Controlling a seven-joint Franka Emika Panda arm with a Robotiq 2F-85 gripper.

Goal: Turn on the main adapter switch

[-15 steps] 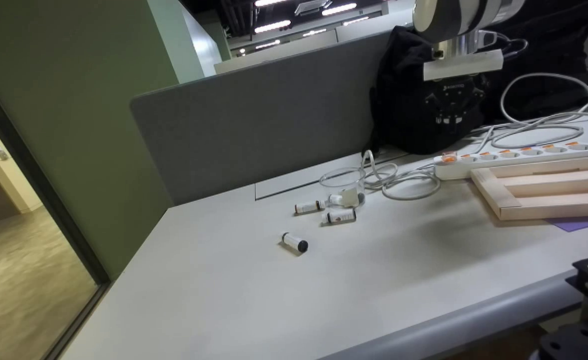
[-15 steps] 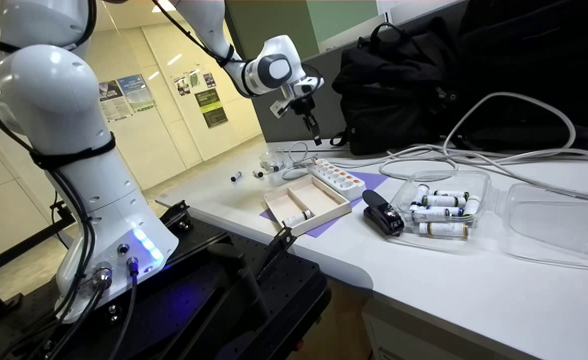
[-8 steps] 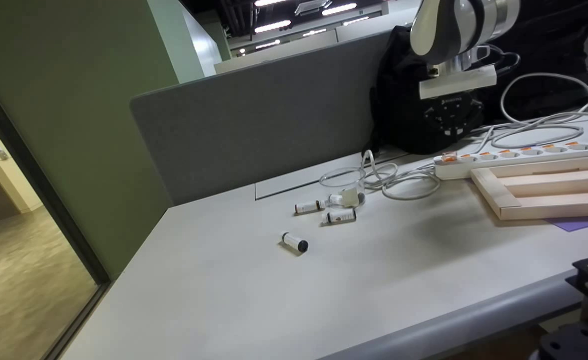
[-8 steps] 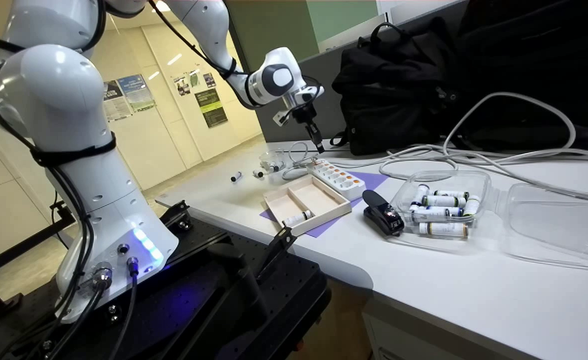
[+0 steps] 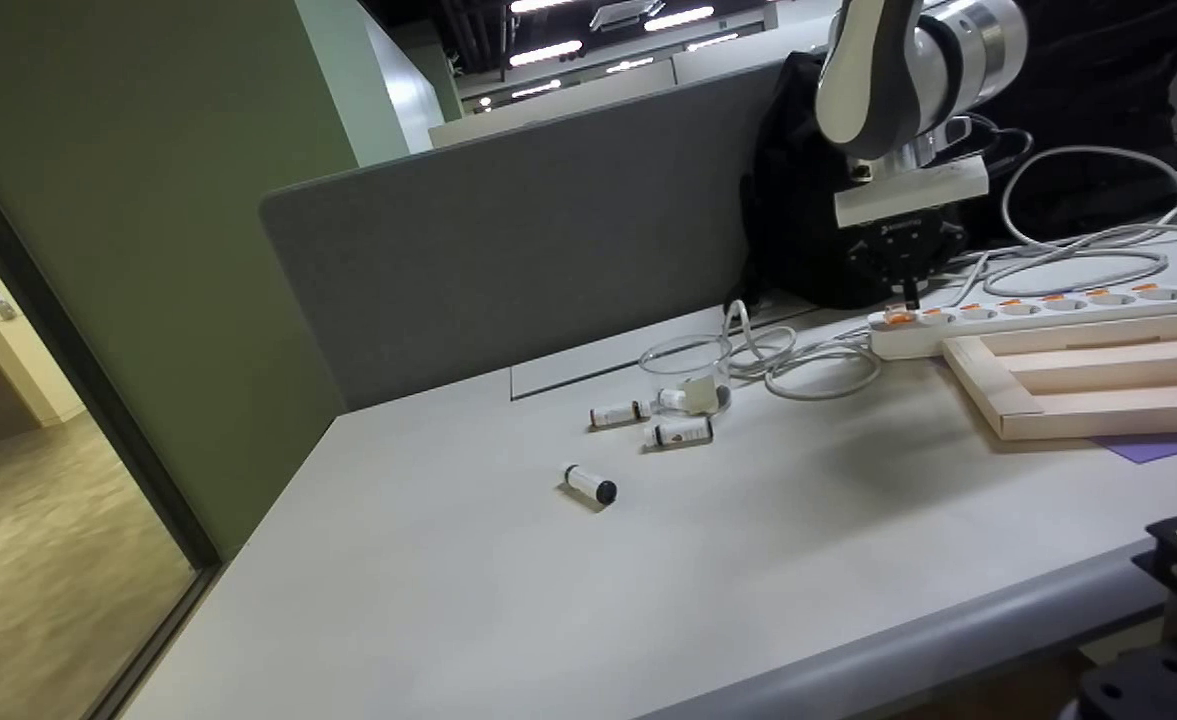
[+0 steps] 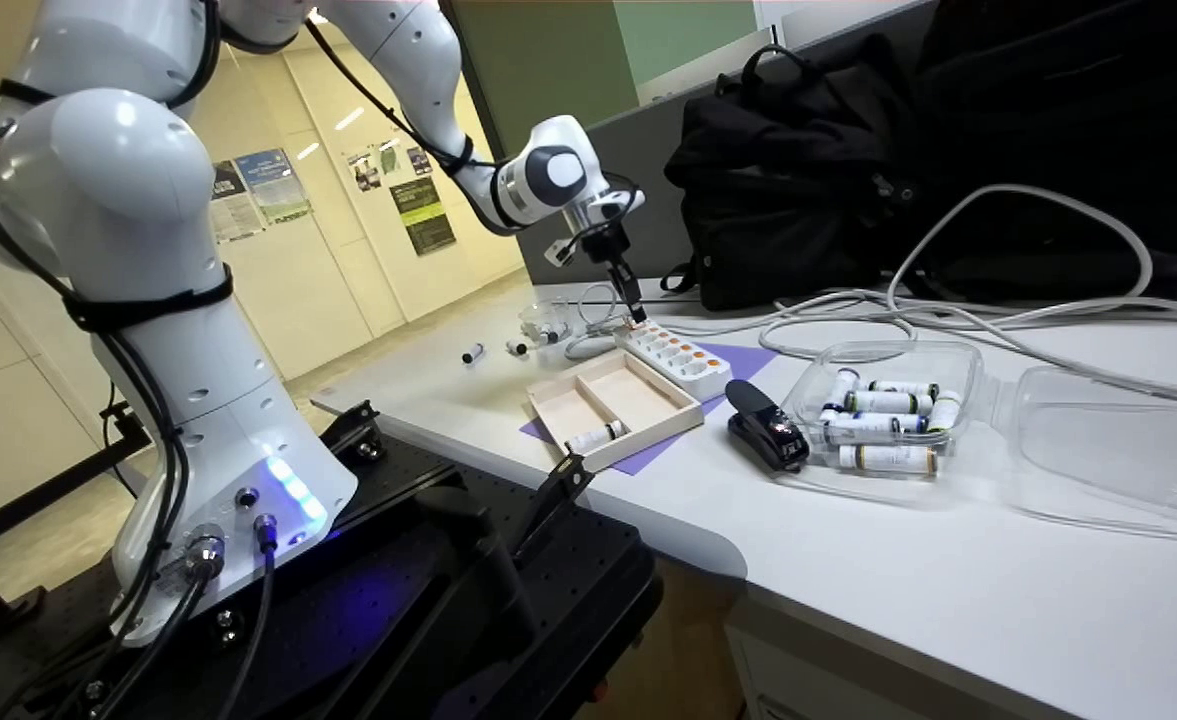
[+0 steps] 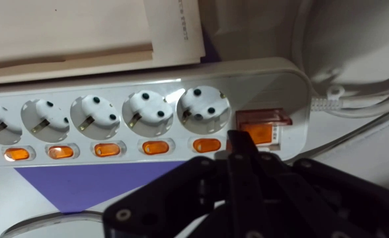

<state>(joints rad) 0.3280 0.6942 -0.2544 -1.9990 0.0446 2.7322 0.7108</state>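
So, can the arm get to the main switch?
Probably yes: the flap looks open, and the pincer is right by the main switch. Whether they touch, I can't tell.

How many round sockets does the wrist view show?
5, running left from the main switch: socket one, socket two, socket three, socket four, socket five, cut by the edge; more may lie beyond.

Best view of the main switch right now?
Wrist view: the main switch shows large and orange under a red flap, though the gripper hides part of it. Both exterior views show only a small orange patch at the end of the strip, right by the gripper.
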